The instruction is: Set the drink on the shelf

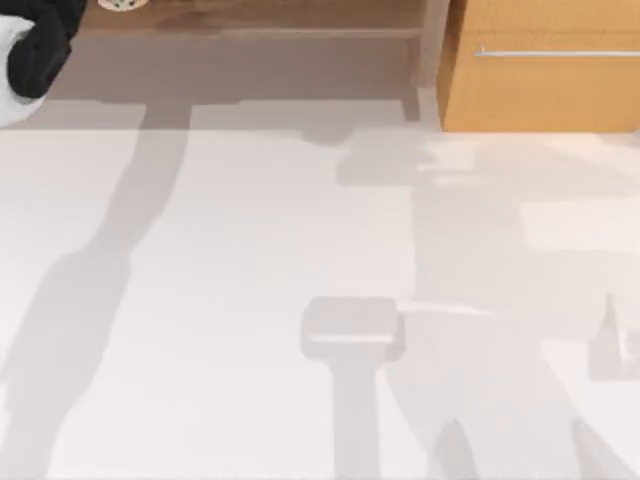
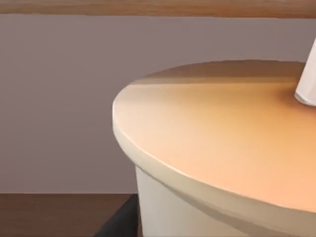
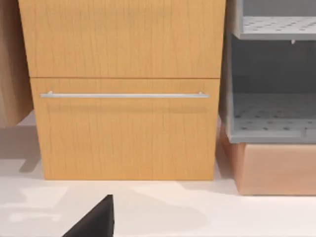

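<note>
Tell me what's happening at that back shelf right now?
The left gripper is at the top view's far left corner, up against the recessed unit. The tall clear cup of tan milk tea, with its orange-brown top and white straw, sits right at it, over the long flat brown wooden shelf board. Whether the cup rests on the board can't be told. The right gripper is idle, facing the light orange-wood cabinet.

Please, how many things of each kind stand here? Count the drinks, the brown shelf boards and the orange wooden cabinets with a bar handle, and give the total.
Drink: 1
Shelf board: 2
Cabinet: 1
Total: 4
</note>
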Controlling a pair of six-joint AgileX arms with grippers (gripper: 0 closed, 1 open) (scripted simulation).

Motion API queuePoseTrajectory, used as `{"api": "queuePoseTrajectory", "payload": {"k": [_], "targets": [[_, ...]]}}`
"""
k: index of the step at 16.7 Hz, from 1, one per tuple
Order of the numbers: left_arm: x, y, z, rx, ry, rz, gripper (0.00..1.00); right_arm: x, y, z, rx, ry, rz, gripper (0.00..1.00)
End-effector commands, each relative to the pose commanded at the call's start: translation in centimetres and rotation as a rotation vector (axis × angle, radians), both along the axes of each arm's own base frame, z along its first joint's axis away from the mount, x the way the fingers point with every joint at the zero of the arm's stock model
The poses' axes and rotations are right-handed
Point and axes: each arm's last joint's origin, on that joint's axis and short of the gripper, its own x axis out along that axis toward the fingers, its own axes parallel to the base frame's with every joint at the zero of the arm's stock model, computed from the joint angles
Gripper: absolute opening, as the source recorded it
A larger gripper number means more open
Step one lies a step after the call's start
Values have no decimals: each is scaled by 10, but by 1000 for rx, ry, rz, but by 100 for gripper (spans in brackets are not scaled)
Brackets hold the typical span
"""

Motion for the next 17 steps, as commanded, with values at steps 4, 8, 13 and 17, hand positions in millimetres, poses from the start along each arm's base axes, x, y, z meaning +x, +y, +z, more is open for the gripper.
{"api": "queuePoseTrajectory", "payload": {"k": [4,8,13,17], "targets": [[-3,5,-14,-69,-22,-30,0,0,0,0,0,0,0,100],[6,10,-26,-88,-42,-31,0,0,0,0,0,0,0,100],[28,5,-29,-35,-26,-13,0,0,0,0,0,0,0,100],[41,1,-29,11,1,11,0,0,0,0,0,0,0,100]]}}
